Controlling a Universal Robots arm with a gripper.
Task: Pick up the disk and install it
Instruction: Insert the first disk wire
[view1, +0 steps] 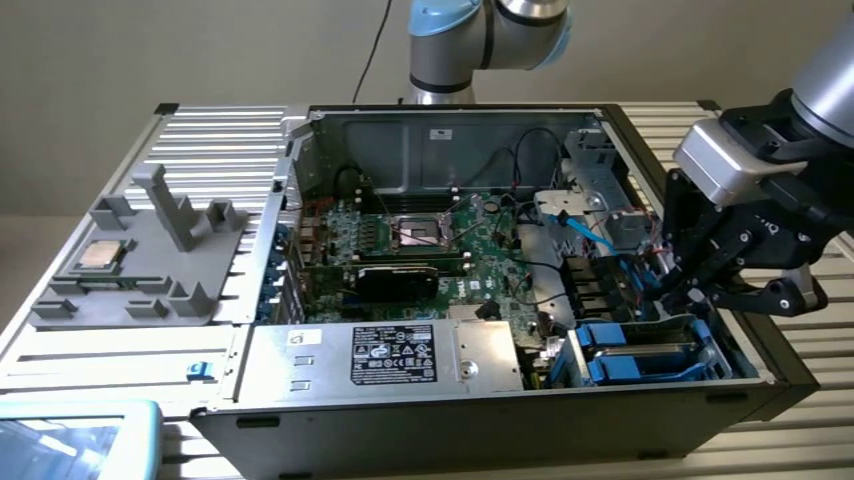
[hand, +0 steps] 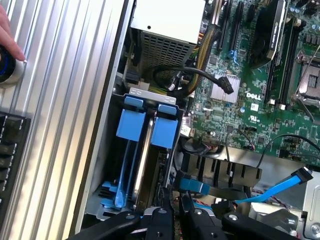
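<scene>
The disk (hand: 144, 170) stands on edge inside the drive bay (view1: 647, 360) at the case's front corner on the exterior view's right. Its silver side shows between two blue carrier rails (hand: 131, 122). My gripper (view1: 681, 295) hangs just over that bay. In the wrist view the gripper (hand: 176, 222) sits at the disk's near end, with its black fingers (hand: 161, 220) close together and nothing showing between them. Whether they touch the disk I cannot tell.
The open computer case (view1: 467, 415) lies on a slatted metal table (view1: 94, 360). Inside it are the motherboard (view1: 427, 235), a grey box with a black label (view1: 400, 355) and blue cables (hand: 280, 187). A grey fixture with a small chip (view1: 100, 255) is at the left. A hand (hand: 7, 30) rests by a button.
</scene>
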